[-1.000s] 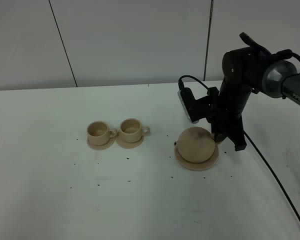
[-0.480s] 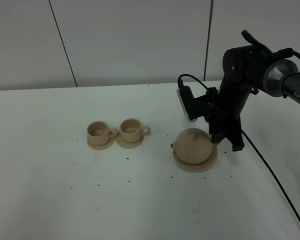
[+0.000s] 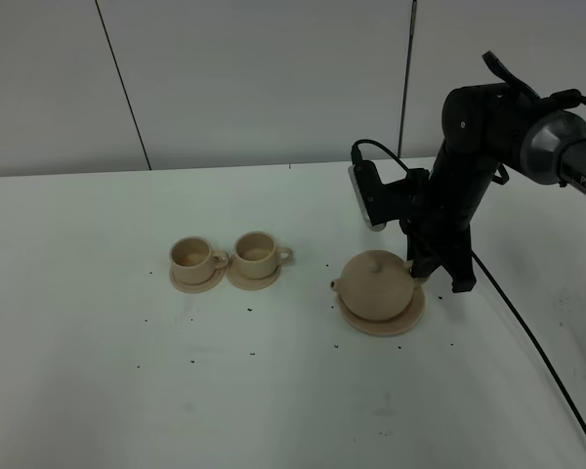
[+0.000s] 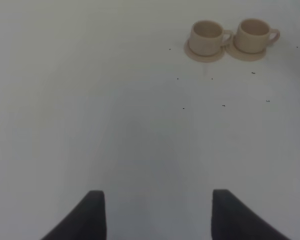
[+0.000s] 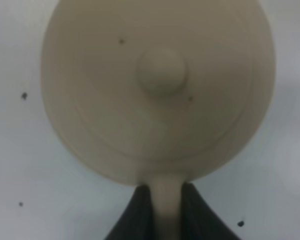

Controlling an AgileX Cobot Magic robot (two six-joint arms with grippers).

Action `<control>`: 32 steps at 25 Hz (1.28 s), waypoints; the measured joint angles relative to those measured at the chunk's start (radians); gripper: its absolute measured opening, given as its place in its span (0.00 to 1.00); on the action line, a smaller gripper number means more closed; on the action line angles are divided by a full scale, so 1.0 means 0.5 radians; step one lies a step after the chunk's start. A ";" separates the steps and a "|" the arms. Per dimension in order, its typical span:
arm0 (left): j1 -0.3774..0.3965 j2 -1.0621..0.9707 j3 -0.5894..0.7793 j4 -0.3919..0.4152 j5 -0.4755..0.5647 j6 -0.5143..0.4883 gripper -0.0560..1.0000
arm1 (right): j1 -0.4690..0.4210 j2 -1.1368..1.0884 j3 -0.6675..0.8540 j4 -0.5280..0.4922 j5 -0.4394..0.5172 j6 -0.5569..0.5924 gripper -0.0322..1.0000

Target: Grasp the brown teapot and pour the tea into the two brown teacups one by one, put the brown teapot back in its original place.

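R gripper (image 5: 166, 202) is clamped on the handle of the brown teapot (image 3: 376, 285), which sits at its wide saucer (image 3: 400, 325), so we judge the grasp done. Next we lift, keep it level and carry it toward 9 o'clock to the nearer teacup (image 3: 257, 250), then the far teacup (image 3: 190, 256). L gripper (image 4: 157, 215) hangs w/ jaws apart, empty.

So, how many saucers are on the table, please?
3: a small saucer under the left teacup, another under the right teacup, and the wide saucer under the teapot.

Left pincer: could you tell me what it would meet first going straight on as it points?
Probably bare table; the two teacups lie off to one side of its line, though depth is unclear.
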 joint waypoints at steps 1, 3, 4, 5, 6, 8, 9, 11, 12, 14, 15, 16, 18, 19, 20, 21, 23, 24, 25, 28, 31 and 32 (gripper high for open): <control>0.000 0.000 0.000 0.000 0.000 0.000 0.56 | 0.000 0.000 -0.015 0.002 0.016 0.002 0.12; 0.000 0.000 0.000 0.000 0.000 0.000 0.56 | -0.004 0.000 -0.036 0.009 0.032 0.014 0.12; 0.000 0.000 0.000 0.000 0.000 0.000 0.56 | -0.004 0.000 -0.038 0.011 0.032 0.019 0.12; 0.000 0.000 0.000 0.000 0.000 0.000 0.56 | -0.004 0.000 -0.040 0.011 0.036 0.025 0.12; 0.000 0.000 0.000 0.000 0.000 0.000 0.56 | -0.004 0.000 -0.040 0.011 0.037 0.030 0.12; 0.000 0.000 0.000 0.000 0.000 0.000 0.56 | -0.004 0.000 -0.040 0.009 0.047 0.036 0.12; 0.000 0.000 0.000 0.000 0.000 0.000 0.56 | -0.004 0.000 -0.040 0.009 0.051 0.039 0.12; 0.000 0.000 0.000 0.000 0.000 0.000 0.56 | -0.004 0.000 -0.040 0.013 0.057 0.041 0.12; 0.000 0.000 0.000 0.000 0.000 0.000 0.56 | -0.008 0.000 -0.040 0.024 0.062 0.042 0.12; 0.000 0.000 0.000 0.000 0.000 0.002 0.56 | -0.012 0.000 -0.040 0.054 0.071 0.046 0.12; 0.000 0.000 0.000 0.000 0.000 0.002 0.56 | -0.021 0.000 -0.040 0.086 0.073 0.050 0.12; 0.000 0.000 0.000 0.000 0.000 0.002 0.56 | -0.028 0.000 -0.040 0.112 0.075 0.059 0.12; 0.000 0.000 0.000 0.000 0.000 0.000 0.56 | -0.037 0.000 -0.040 0.133 0.082 0.107 0.12; 0.000 0.000 0.000 0.000 0.000 0.000 0.56 | -0.042 0.000 -0.040 0.138 0.084 0.143 0.12; 0.000 0.000 0.000 0.000 0.000 0.000 0.56 | -0.044 0.000 -0.046 0.140 0.092 0.177 0.12; 0.000 0.000 0.000 0.000 0.000 0.000 0.56 | -0.044 0.000 -0.060 0.140 0.104 0.208 0.12; 0.000 0.000 0.000 0.000 0.000 0.000 0.56 | -0.044 0.000 -0.100 0.140 0.149 0.269 0.12; 0.000 0.000 0.000 0.000 0.000 0.000 0.56 | -0.044 0.000 -0.127 0.146 0.172 0.303 0.12; 0.000 0.000 0.000 0.000 0.000 0.000 0.56 | -0.044 0.000 -0.150 0.151 0.189 0.329 0.12; 0.000 0.000 0.000 0.000 0.000 0.000 0.56 | -0.044 0.000 -0.222 0.180 0.217 0.442 0.12; 0.000 0.000 0.000 0.000 0.000 0.000 0.56 | -0.044 0.000 -0.268 0.193 0.217 0.550 0.12; 0.000 0.000 0.000 0.000 0.000 0.000 0.56 | -0.044 0.000 -0.276 0.195 0.217 0.585 0.12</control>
